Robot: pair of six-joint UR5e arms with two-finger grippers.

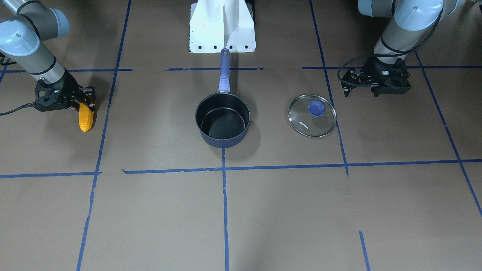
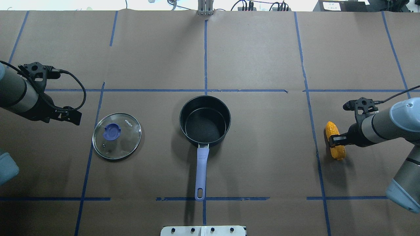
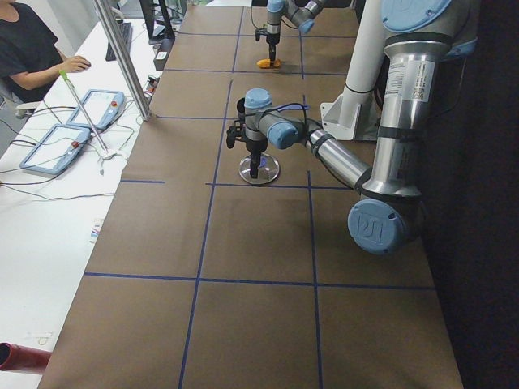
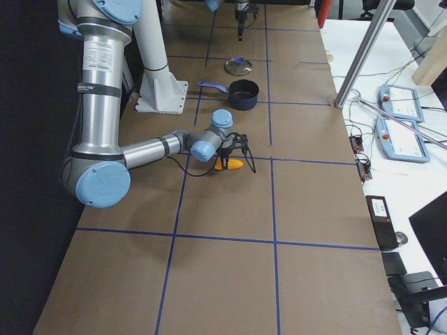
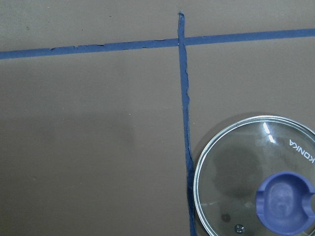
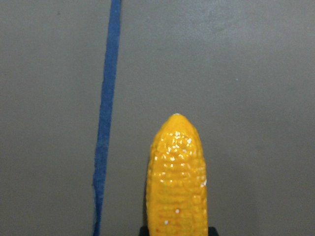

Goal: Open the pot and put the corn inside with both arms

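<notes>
The dark navy pot (image 1: pixel 222 141) stands open and empty at the table's middle, its blue handle (image 1: pixel 224 71) pointing to the robot's base. It also shows in the overhead view (image 2: pixel 205 141). The glass lid (image 1: pixel 312 115) lies flat on the table on the robot's left, also in the overhead view (image 2: pixel 116 135) and the left wrist view (image 5: pixel 261 182). My left gripper (image 1: pixel 360 92) is open and empty, beside and above the lid. My right gripper (image 1: pixel 84 103) is shut on the corn (image 1: pixel 86 119) far to the pot's other side, low over the table. The corn shows in the right wrist view (image 6: pixel 177 182).
The brown table is marked with blue tape lines (image 1: pixel 224 195). The white base stand (image 1: pixel 222 26) is behind the pot's handle. An operator (image 3: pixel 32 57) sits at a side desk with control tablets (image 3: pixel 61 146).
</notes>
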